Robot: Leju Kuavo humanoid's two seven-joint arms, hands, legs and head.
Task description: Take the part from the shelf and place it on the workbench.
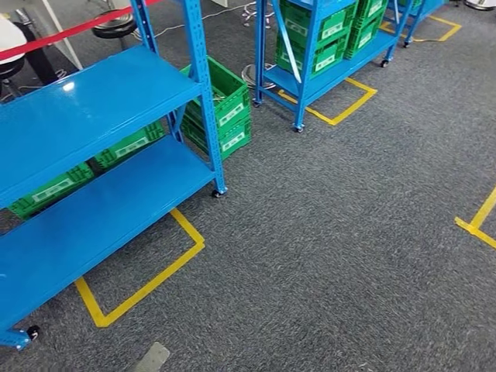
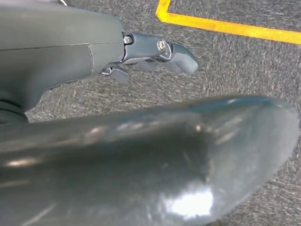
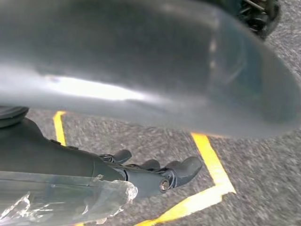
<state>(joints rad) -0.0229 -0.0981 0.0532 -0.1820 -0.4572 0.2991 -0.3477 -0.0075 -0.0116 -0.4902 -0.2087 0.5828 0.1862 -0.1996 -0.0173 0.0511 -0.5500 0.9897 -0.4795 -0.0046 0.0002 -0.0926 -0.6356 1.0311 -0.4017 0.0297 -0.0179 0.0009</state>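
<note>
A blue shelf rack (image 1: pixel 87 108) stands at the left of the head view, its upper and lower boards (image 1: pixel 99 217) bare blue. My left hand (image 2: pixel 106 52) hangs over the grey carpet with its fingers (image 2: pixel 177 56) stretched out and nothing in them. My right hand (image 3: pixel 124 174) also hangs above the carpet, its fingers (image 3: pixel 184 168) straight and apart. A strip of crinkled clear plastic (image 3: pixel 71 200) lies along the side of the right hand; I cannot tell what it is.
Green crates (image 1: pixel 228 108) sit on the floor behind the near rack, more (image 1: pixel 125 146) under its upper board. A second blue rack (image 1: pixel 315 74) with green crates (image 1: pixel 318 35) stands further back. Yellow tape (image 1: pixel 146 283) marks the carpet. A red strap (image 1: pixel 64 32) runs at top left.
</note>
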